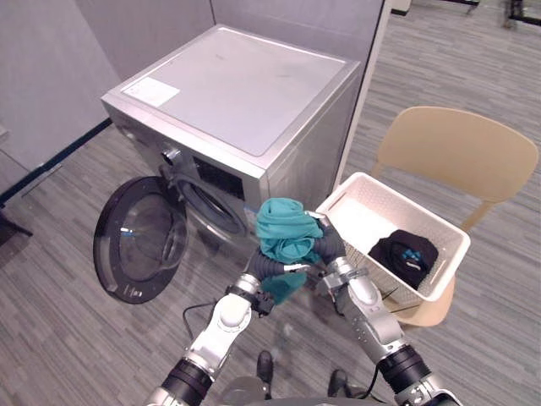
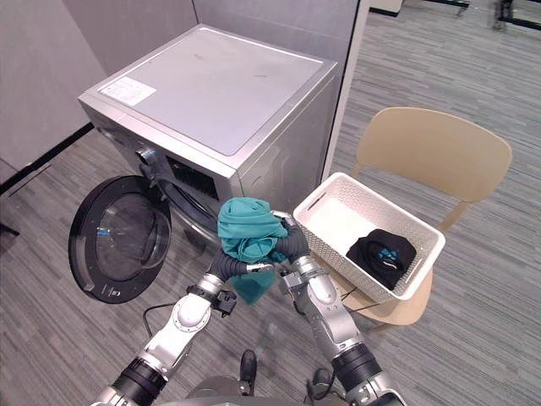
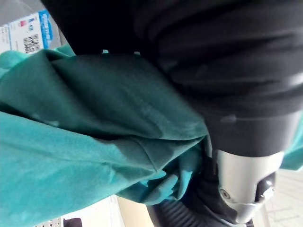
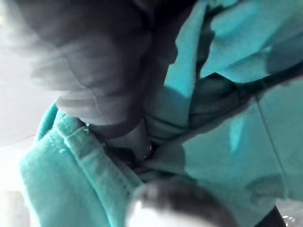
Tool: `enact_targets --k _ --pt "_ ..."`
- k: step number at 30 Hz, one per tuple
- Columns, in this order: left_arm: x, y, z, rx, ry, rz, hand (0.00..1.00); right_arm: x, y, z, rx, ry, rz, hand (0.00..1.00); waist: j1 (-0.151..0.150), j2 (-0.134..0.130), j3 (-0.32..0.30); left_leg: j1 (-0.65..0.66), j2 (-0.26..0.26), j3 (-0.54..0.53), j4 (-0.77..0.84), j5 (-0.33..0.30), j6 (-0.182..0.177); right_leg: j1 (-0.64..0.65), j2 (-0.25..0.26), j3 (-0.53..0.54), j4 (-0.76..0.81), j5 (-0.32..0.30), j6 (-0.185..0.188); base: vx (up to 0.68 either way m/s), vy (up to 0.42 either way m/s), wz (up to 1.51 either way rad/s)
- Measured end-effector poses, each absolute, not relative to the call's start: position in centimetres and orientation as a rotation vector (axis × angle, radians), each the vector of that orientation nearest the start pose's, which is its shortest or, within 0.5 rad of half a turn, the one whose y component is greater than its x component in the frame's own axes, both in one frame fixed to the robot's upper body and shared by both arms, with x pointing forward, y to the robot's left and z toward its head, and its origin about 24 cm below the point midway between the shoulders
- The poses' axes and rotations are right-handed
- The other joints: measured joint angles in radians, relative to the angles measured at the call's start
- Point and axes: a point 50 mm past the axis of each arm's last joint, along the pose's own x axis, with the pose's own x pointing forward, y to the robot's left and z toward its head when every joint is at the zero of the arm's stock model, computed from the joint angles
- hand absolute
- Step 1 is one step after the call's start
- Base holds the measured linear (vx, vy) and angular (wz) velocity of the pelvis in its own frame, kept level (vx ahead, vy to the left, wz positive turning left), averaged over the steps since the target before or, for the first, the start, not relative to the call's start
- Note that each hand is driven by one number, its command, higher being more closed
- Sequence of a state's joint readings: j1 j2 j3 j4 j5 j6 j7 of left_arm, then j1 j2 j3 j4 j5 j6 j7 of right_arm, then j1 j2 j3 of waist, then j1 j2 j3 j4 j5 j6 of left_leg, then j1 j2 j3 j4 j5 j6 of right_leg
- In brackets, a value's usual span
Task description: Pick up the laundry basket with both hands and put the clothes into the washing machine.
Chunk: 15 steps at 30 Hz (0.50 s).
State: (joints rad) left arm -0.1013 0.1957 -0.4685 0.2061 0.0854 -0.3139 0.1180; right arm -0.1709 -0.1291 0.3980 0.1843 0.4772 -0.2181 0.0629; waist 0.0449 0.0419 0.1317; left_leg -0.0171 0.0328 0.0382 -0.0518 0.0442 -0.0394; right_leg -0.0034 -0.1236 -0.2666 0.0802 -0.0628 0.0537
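Observation:
A bunched teal garment [image 1: 286,228] hangs in the air in front of the washing machine [image 1: 237,93], between my two hands. My left hand [image 1: 264,269] grips it from below left and my right hand [image 1: 331,247] from the right, fingers curled into the cloth. Both wrist views show the teal garment [image 3: 94,156] pressed close against the dark covers, its folds [image 4: 236,142] wrapped round the fingers. The white laundry basket [image 1: 363,216] rests on a chair to the right, with a black garment [image 1: 404,254] lying in it.
The machine's round door [image 1: 139,241] stands swung open to the left, and the drum opening [image 1: 211,207] lies just behind the teal bundle. The tan wooden chair [image 1: 456,148] carries the basket. Grey partition walls stand behind the machine.

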Motion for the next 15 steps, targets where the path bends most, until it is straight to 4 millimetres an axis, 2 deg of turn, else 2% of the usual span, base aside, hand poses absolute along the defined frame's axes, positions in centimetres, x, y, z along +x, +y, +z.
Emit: enact_targets --k 1,7,8,15 --pt "24.5 7.9 3.2 0.267 -0.194 -0.399 1.0 26.6 -7.5 5.0 0.325 -0.081 0.429 1.0 -0.003 -0.002 -0.007 0.0 0.003 0.003 -0.004 0.004 -0.006 -0.001 0.003 0.003 -0.006 0.004 -0.003 -0.03 -0.034 -0.18" --pt "25.7 8.0 3.8 0.293 -0.223 -0.343 1.0 26.6 -6.0 5.2 0.415 -0.054 0.482 1.0 -0.004 -0.003 -0.025 0.01 0.03 0.022 -0.01 0.01 -0.014 0.02 0.041 0.03 -0.072 0.053 -0.023 -0.04 -0.03 -0.17" --pt "25.8 8.1 3.6 0.297 -0.215 -0.331 1.0 26.5 -5.9 4.9 0.415 -0.043 0.486 0.0 -0.004 -0.002 -0.036 0.009 0.034 0.024 -0.013 0.011 -0.016 0.02 0.046 0.034 -0.082 0.06 -0.026 -0.04 -0.046 -0.1" --pt "25.8 8.5 3.3 0.322 -0.2 -0.303 1.0 26.6 -5.6 5.0 0.38 -0.045 0.499 0.0 -0.004 -0.006 -0.052 0.012 0.055 0.027 -0.015 0.016 -0.024 0.051 0.076 0.037 -0.15 0.097 -0.045 -0.02 -0.033 -0.04"
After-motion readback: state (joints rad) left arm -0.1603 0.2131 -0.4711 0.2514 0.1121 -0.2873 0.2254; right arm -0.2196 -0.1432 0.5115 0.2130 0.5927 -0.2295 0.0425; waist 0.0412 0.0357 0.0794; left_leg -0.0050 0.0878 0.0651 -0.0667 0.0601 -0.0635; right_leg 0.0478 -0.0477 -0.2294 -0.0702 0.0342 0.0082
